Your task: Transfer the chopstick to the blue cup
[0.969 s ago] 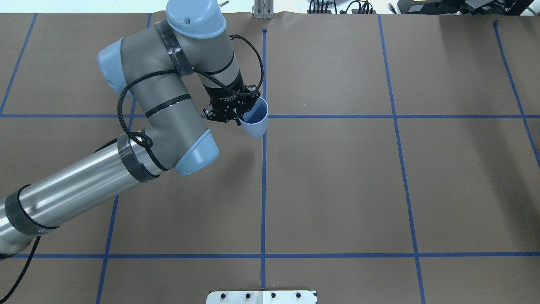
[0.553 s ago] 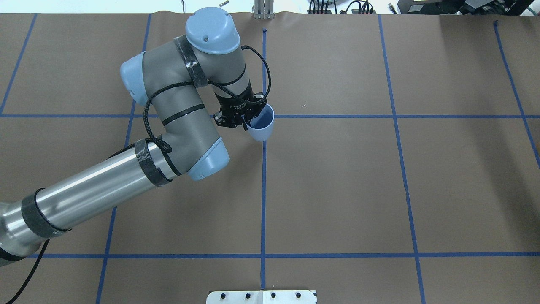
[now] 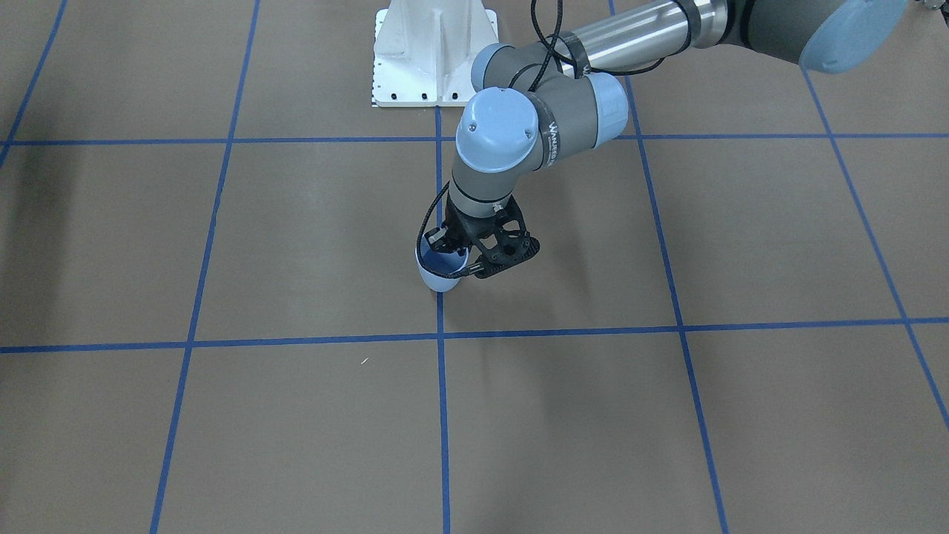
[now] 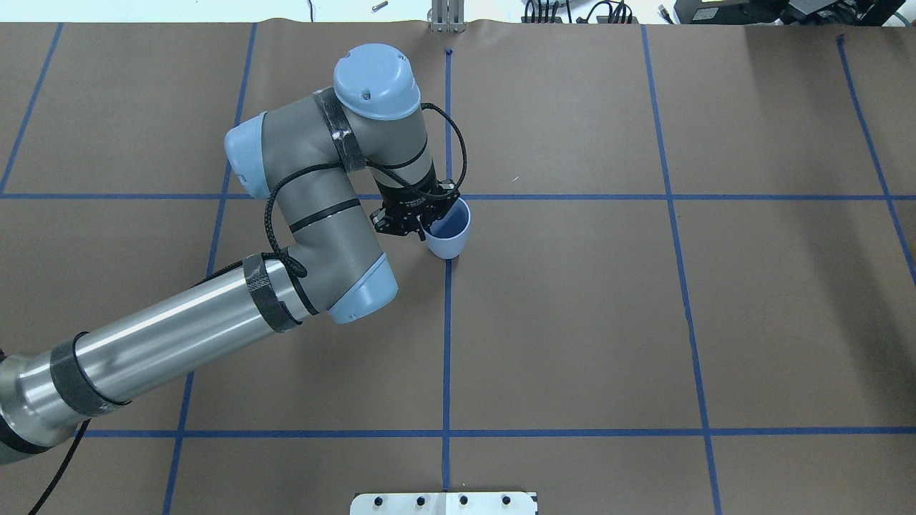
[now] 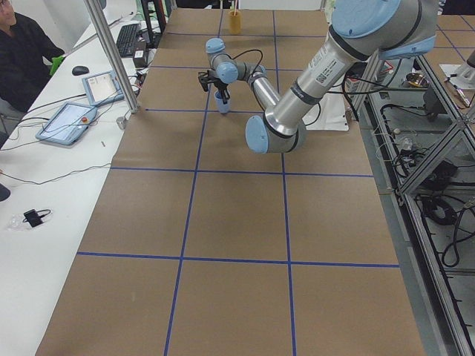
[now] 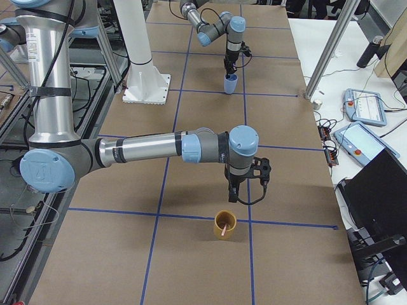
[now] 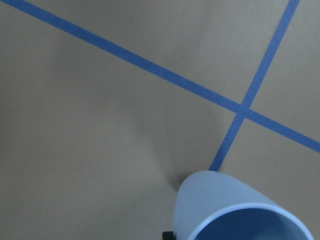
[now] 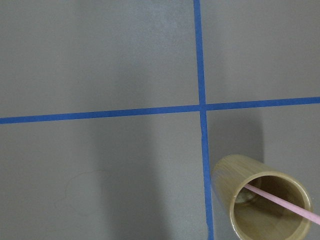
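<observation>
- The left hand [image 4: 428, 224] pinches the cup [image 4: 451, 237] by its rim, one finger inside and one outside. The cup is tilted, low over a tape line [image 4: 446, 322] on the tabletop [image 4: 572, 322].
- The chopstick [image 8: 280, 201] leans in a bamboo holder [image 8: 222, 192], well apart from the cup.
- The right hand [image 6: 233, 196] hangs near the holder; it is fully open.
</observation>
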`<act>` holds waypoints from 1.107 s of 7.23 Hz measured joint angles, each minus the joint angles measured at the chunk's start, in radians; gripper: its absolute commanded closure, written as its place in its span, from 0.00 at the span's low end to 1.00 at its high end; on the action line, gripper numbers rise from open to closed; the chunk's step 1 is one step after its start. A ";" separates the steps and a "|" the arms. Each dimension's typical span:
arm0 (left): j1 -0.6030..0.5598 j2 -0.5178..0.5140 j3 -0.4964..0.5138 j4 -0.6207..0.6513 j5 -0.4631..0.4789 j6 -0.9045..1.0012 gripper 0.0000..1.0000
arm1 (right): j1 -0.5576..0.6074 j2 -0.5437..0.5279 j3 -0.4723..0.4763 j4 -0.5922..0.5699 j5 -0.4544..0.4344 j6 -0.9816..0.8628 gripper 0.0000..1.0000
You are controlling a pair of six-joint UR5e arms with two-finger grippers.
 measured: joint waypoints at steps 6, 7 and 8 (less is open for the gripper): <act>-0.018 0.026 -0.133 0.041 0.122 0.003 0.02 | 0.001 -0.018 0.003 0.019 -0.026 -0.027 0.00; -0.033 0.039 -0.200 0.090 0.120 0.013 0.02 | 0.003 -0.030 -0.003 0.036 -0.046 -0.073 0.00; -0.046 0.050 -0.241 0.123 0.116 0.030 0.02 | 0.012 -0.035 -0.018 0.044 -0.061 -0.154 0.00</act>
